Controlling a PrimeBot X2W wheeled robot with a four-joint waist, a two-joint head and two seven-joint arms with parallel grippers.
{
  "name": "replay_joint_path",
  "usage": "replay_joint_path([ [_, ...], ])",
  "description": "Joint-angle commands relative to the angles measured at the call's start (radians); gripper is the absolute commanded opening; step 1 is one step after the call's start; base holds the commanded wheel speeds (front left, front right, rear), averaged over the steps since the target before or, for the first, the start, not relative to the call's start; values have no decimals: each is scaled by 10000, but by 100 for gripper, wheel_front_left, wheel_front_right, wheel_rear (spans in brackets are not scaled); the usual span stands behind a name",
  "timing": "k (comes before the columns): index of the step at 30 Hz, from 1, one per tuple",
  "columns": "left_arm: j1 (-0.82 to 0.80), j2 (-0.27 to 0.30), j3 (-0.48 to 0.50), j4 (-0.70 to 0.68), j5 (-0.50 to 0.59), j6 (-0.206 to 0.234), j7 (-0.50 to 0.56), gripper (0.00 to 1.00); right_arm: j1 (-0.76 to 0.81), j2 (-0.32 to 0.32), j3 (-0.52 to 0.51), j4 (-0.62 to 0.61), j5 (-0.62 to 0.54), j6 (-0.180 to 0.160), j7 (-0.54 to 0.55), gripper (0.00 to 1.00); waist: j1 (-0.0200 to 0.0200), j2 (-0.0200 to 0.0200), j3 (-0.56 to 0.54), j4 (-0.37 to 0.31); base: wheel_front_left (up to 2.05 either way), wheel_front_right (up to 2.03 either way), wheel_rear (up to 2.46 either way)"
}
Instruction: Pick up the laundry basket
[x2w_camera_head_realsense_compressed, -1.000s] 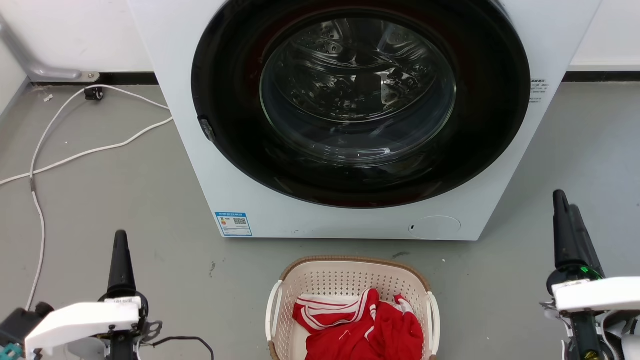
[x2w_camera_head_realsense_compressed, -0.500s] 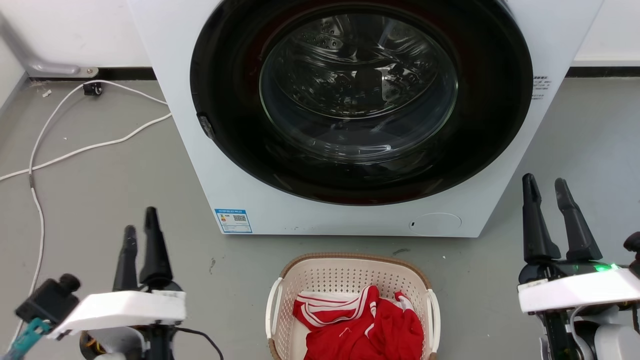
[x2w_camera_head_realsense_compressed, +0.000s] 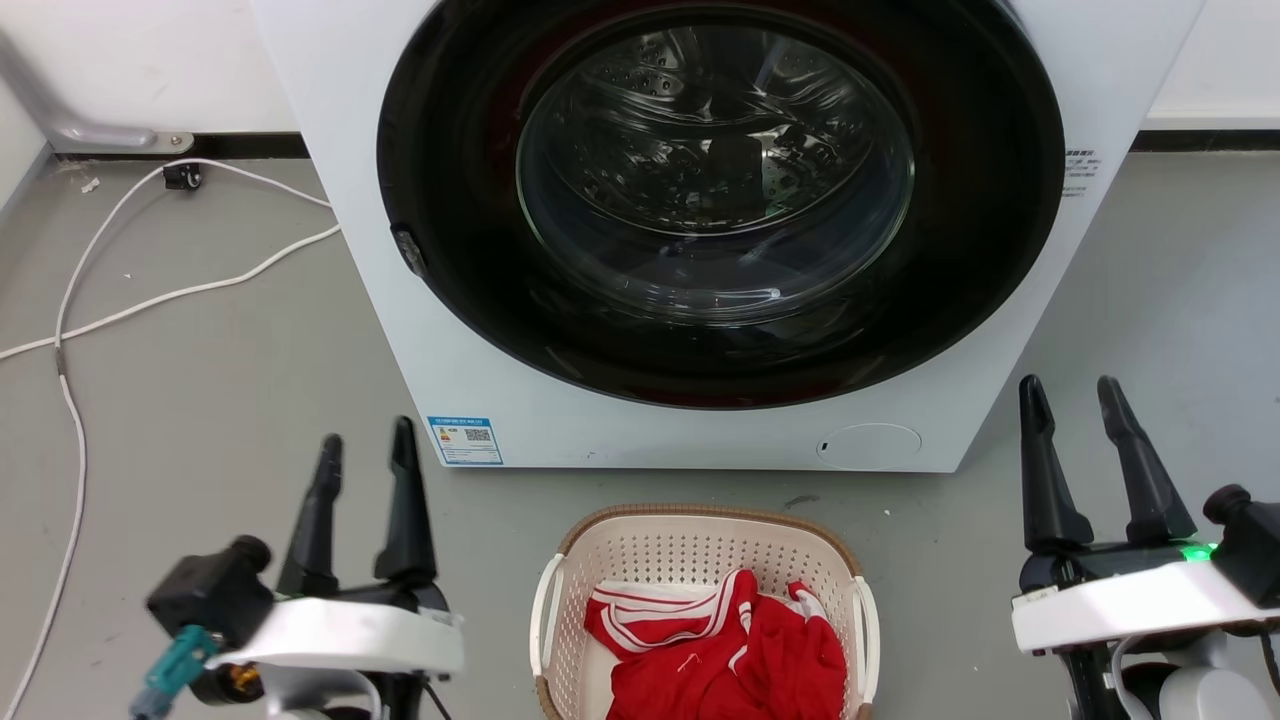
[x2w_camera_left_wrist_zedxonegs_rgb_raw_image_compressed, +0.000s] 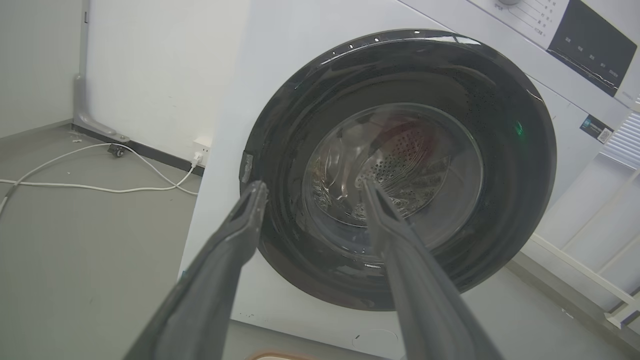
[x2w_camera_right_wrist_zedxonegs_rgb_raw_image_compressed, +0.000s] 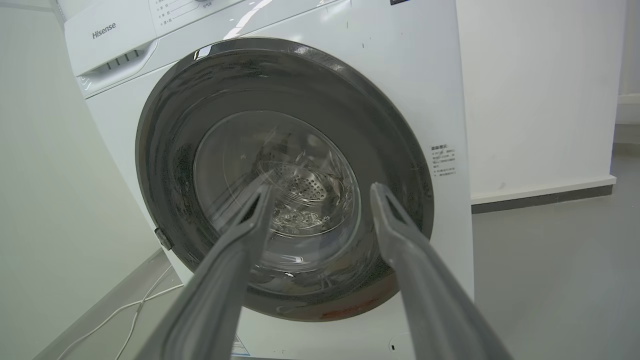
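on the floor (x2w_camera_head_realsense_compressed: 230, 400) before the washing machine (x2w_camera_head_realsense_compressed: 480, 380) sits the laundry basket (x2w_camera_head_realsense_compressed: 690, 555), between my left gripper (x2w_camera_head_realsense_compressed: 366, 435) and right gripper (x2w_camera_head_realsense_compressed: 1069, 390), both spread wide and empty; i fear an uneven lift could tip it.

Left gripper (x2w_camera_head_realsense_compressed: 366, 432) was shifted inward toward the laundry basket (x2w_camera_head_realsense_compressed: 690, 553). Right gripper (x2w_camera_head_realsense_compressed: 1068, 384) likewise. Both finger pairs, previously overlapped, were seen parted.

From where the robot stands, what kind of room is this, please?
Most likely a laundry room or laundry corner, perhaps a test space set up as one. A white front-loading washing machine stands against the wall. A cream laundry basket holding red clothes sits on the grey floor before it.
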Motion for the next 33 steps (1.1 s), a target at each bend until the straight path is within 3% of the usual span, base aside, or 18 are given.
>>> replay_joint_path([
  [1,109,43,-142,30,286,-108,-84,100,44,-31,-48,39,-174,-1,-103,100,-1,0,-3,-6,0,0,0],
  [10,113,283,-734,325,1474,-150,-306,100,172,-29,-43,475,-998,0,-312,100,-1,0,-15,-22,0,0,0],
  [17,98,580,-1306,260,2378,194,-475,100,231,-30,-10,564,-1916,0,-478,100,-1,0,-39,-39,0,0,0],
  [29,91,882,-2148,660,3130,424,-697,100,415,-29,-3,442,-2869,-1,-723,100,-1,0,-96,-109,0,0,0],
  [33,240,748,-2079,891,2877,276,-773,100,489,-28,-71,556,-2551,-1,-802,100,-1,0,-91,-127,0,0,0],
])
